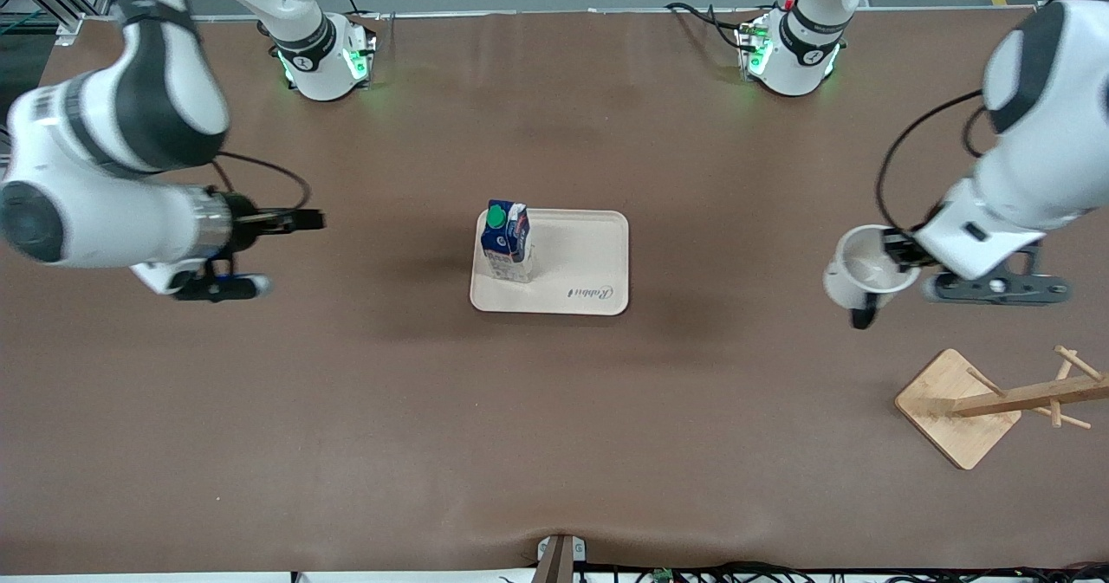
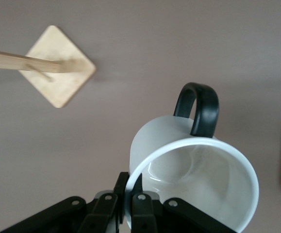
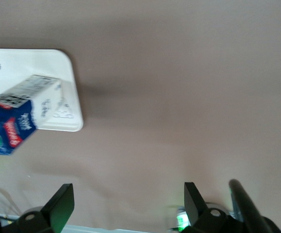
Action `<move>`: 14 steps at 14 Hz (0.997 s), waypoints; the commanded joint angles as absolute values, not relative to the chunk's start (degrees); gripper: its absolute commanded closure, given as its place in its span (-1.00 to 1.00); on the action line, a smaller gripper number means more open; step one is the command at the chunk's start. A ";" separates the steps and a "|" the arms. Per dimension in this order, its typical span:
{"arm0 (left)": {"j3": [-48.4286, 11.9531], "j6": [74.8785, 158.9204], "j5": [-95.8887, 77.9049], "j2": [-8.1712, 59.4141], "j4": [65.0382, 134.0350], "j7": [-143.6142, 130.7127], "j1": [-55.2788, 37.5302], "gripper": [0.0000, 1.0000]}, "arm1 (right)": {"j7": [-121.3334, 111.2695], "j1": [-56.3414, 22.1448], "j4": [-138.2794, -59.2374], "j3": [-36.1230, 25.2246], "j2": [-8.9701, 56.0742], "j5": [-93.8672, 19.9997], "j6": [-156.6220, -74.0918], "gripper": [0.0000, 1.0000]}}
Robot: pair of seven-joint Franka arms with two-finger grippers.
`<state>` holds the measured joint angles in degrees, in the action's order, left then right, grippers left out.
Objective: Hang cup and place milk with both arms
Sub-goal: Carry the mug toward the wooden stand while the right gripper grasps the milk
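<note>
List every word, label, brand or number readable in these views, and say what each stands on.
"Rabbit", in script: on the tray, near its edge nearer the front camera. It reads upside down there, so the spelling is uncertain.
Label on the milk: red and white print, too blurred to read.
Markings on the arm bases: too small to read.
The cup shows no text.

I see the white cup, black handle pointing down, clamped by its rim in my left claw; the blue-and-white milk stands upright, well apart from my spread right claw.
</note>
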<state>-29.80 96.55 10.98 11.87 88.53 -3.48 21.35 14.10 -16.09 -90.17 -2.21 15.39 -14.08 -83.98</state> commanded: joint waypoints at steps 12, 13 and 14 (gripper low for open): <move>-30.32 103.97 11.69 20.29 79.99 27.33 36.56 1.00 | 27.69 -35.50 -87.54 -2.55 23.72 -14.94 -98.77 -1.00; -30.32 104.24 11.60 21.09 79.46 27.33 36.65 1.00 | 27.86 -36.03 -87.54 -2.46 24.25 -14.94 -99.75 -1.00; -30.24 105.02 11.69 21.53 79.11 27.33 36.65 1.00 | 27.95 -36.91 -87.54 -2.46 24.34 -15.03 -99.76 -1.00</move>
